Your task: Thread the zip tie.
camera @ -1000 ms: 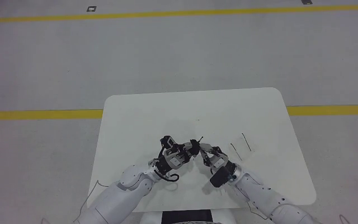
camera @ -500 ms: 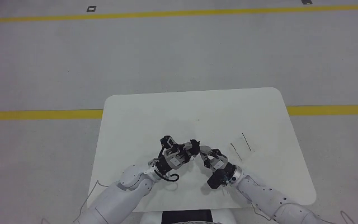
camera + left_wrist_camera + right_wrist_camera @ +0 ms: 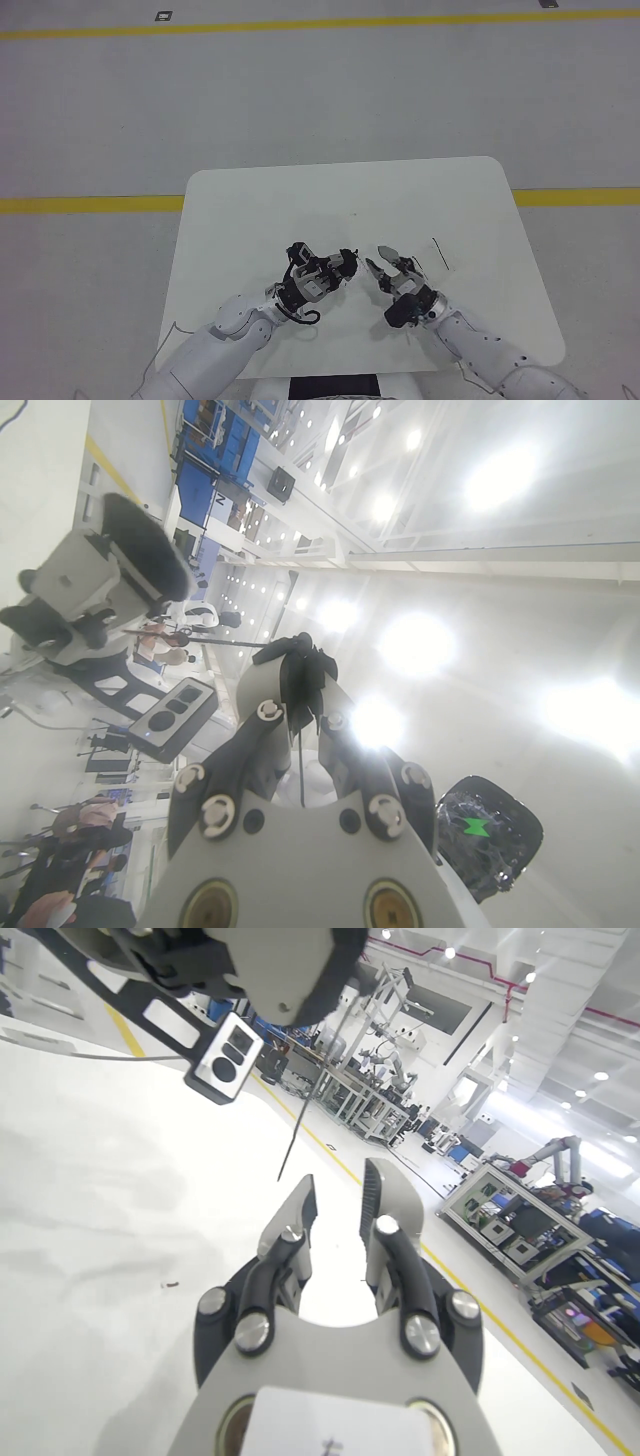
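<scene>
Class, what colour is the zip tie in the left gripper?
Black zip tie; best in left wrist view.

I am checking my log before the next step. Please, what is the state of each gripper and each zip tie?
left gripper: jaws shut on the zip tie.
zip tie: held at one end, thin tail free in the air.
right gripper: jaws open, empty.
spare zip tie: lying flat on the table, apart from both grippers.
</scene>
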`<state>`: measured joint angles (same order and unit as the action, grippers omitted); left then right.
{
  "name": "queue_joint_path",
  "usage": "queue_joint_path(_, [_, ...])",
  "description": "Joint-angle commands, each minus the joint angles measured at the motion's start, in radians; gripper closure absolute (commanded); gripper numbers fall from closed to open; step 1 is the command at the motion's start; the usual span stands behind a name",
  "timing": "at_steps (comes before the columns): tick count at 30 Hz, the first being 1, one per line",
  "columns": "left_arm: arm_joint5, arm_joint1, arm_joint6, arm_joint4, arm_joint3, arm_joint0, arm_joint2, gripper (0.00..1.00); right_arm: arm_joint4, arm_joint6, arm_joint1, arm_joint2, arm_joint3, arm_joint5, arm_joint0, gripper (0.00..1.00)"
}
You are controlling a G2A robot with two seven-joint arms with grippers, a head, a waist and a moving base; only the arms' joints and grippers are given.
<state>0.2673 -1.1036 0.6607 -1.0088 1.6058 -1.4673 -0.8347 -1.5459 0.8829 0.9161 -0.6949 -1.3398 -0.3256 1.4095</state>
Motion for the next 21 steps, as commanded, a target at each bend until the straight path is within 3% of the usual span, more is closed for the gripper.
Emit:
queue_joint_path(1, [0.0, 0.0, 0.0, 0.0, 0.0, 0.0, 0.0, 1.0, 0.001, 0.005, -0.012, -0.042, -0.016, -0.001, 0.021, 0.0])
queue_joint_path(4, [0.0, 0.0, 0.0, 0.0, 0.0, 0.0, 0.0, 1.0, 0.043, 0.037, -0.03, -0.109, -0.055, 0.02, 0.06, 0.0])
queue_joint_path(7, [0.0, 0.0, 0.0, 0.0, 0.0, 0.0, 0.0, 1.0, 0.117, 0.102, -0.05, -0.192, -0.105, 0.084, 0.112, 0.0])
queue_joint_path(12, [0.0, 0.0, 0.0, 0.0, 0.0, 0.0, 0.0, 1.0, 0.268, 0.205, -0.08, -0.316, -0.182, 0.303, 0.196, 0.0])
queue_joint_path(14, [0.0, 0.0, 0.0, 0.0, 0.0, 0.0, 0.0, 1.0, 0.37, 0.238, -0.085, -0.346, -0.208, 0.446, 0.217, 0.0])
queue_joint_path(21, [0.0, 0.0, 0.0, 0.0, 0.0, 0.0, 0.0, 1.0, 0.37, 0.238, -0.085, -0.346, -0.208, 0.446, 0.217, 0.0])
